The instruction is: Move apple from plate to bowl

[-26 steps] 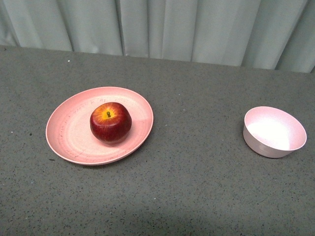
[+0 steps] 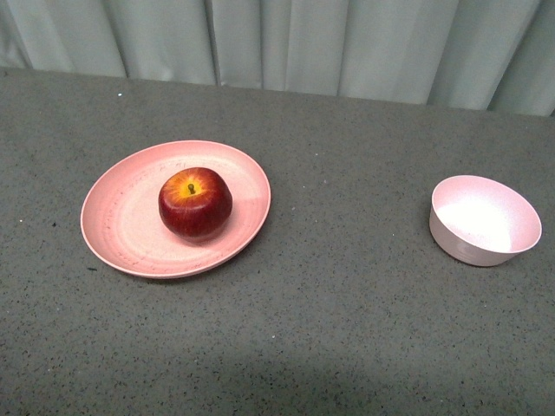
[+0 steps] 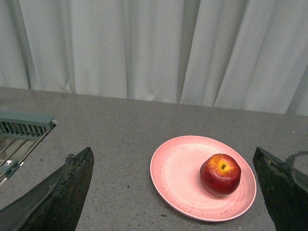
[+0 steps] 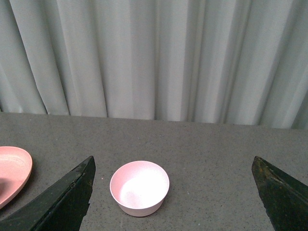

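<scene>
Two grippers are near the table, and neither one holds anything. The left gripper (image 3: 172, 153) has its dark fingers (image 3: 72, 192) spread wide apart, and so does the right gripper (image 4: 173, 159). Neither arm shows in the front view, so how high they hang cannot be told.

The left gripper looks toward the apple (image 3: 220, 173). The apple sits upright on the plate (image 2: 121, 227), a bit off the middle, with its stem pointing up. The right gripper looks toward the bowl (image 4: 138, 208), which is empty. The bowl stands well apart from the plate, off to the robot's right, on the grey table (image 2: 347, 312).

What could go wrong? The apple is round and shiny (round things love to roll). If the fingers close off to one side, it may squirt out and roll over the plate's low rim. If a finger comes down too low, it may hit the plate and tip it or push it along. A weak squeeze may let the apple drop on the long trip across the table. The bowl is only a little wider than the apple, so a drop that is off the middle may hit the rim and bounce away. The bowl looks light too, so one bump may slide it or knock it over.
</scene>
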